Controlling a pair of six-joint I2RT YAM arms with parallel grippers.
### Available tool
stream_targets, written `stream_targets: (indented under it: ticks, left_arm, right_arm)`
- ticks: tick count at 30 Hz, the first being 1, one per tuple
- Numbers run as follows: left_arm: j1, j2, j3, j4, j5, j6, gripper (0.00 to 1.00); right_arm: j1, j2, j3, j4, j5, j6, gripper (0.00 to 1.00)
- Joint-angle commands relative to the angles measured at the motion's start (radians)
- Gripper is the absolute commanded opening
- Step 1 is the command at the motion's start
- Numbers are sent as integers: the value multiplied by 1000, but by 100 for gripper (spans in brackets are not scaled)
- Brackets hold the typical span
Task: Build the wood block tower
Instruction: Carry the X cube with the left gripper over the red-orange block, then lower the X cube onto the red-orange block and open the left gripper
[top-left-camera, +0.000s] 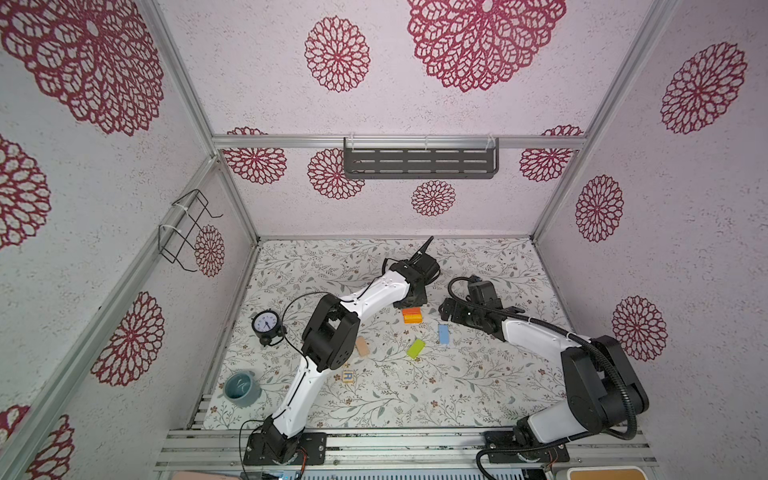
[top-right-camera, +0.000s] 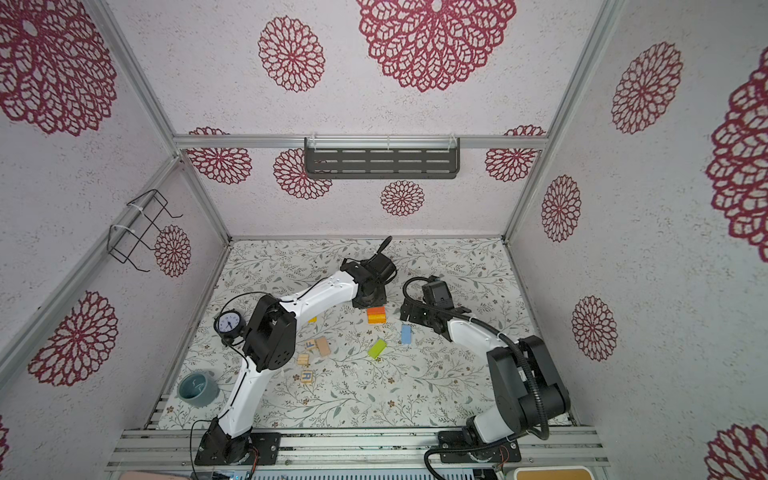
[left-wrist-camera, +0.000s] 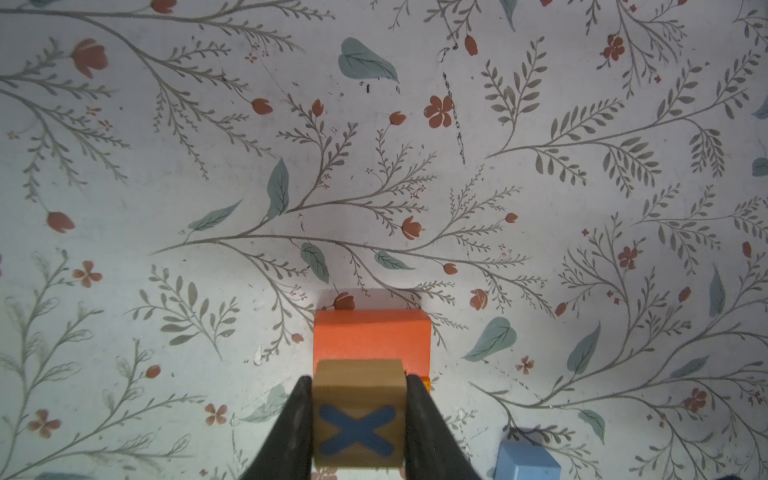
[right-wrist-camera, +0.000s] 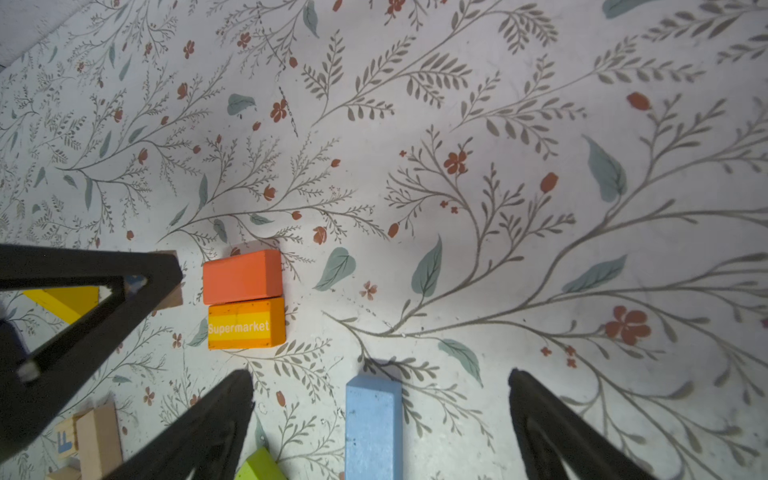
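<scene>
The floral-papered counter carries an orange block touching a striped Supermarket block, a light blue block, a lime green block, a tan block, a lettered cube, an alarm clock and a grey-blue cup.

Bare matt wood cube, smooth painted orange block; speckled paint on blue block, matt floral table cover

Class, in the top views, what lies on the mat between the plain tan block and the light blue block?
The lime green block lies between the tan block and the light blue block, touching neither; both top views show it.
</scene>
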Motion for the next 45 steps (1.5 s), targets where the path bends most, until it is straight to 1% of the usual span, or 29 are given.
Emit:
stream_targets:
  ticks: [1, 10, 27, 39, 45]
  left_arm:
    - [-10, 5, -10, -21, -27, -26, 21]
    - [-16, -3, -43, -17, -30, -36, 21]
    - [-16, 40, 0, -22, -20, -34, 22]
    - [-14, 48, -4, -19, -19, -36, 22]
    - [-11, 53, 4, -17, -18, -34, 25]
  right_arm:
    - [-5, -14, -3, 10, 30, 13, 99]
    - [-6, -25, -7, 8, 36, 14, 99]
    - [-10, -38, -17, 17, 34, 18, 99]
    - [-10, -32, -18, 23, 22, 22, 99]
    - [-12, -31, -17, 23, 24, 21, 99]
